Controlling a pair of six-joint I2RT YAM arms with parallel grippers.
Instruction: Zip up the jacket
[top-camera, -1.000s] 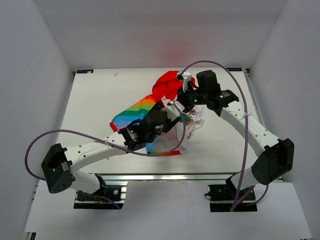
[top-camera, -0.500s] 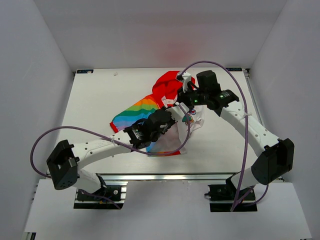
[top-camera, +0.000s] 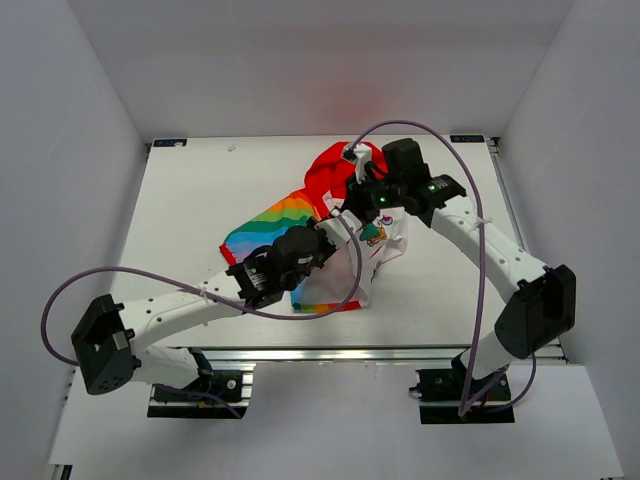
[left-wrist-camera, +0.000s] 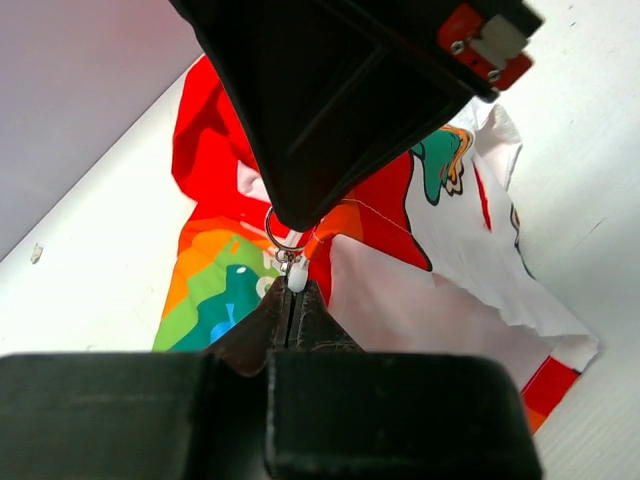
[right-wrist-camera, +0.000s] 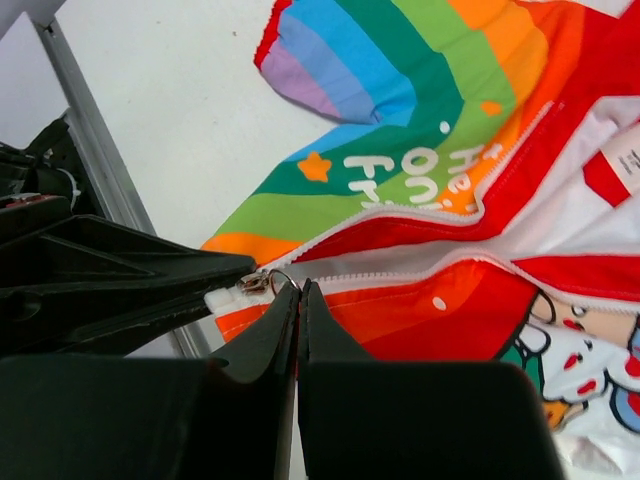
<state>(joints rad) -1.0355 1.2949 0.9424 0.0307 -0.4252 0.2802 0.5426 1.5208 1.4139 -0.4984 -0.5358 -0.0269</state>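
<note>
A jacket (top-camera: 270, 225) lies on the counter (top-camera: 200, 200) with its zipper (right-wrist-camera: 420, 272) barely begun, teeth gaping apart, as the right jaws clamp the metal ring pull and the left jaws pinch shut on the fabric at the zipper's foot.

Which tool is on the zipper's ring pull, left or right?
The right tool: it is shut on the ring pull. The left tool instead clamps the jacket at the zipper's foot.

Right gripper (right-wrist-camera: 298, 292) pinching zipper pull (right-wrist-camera: 262, 282).
</note>
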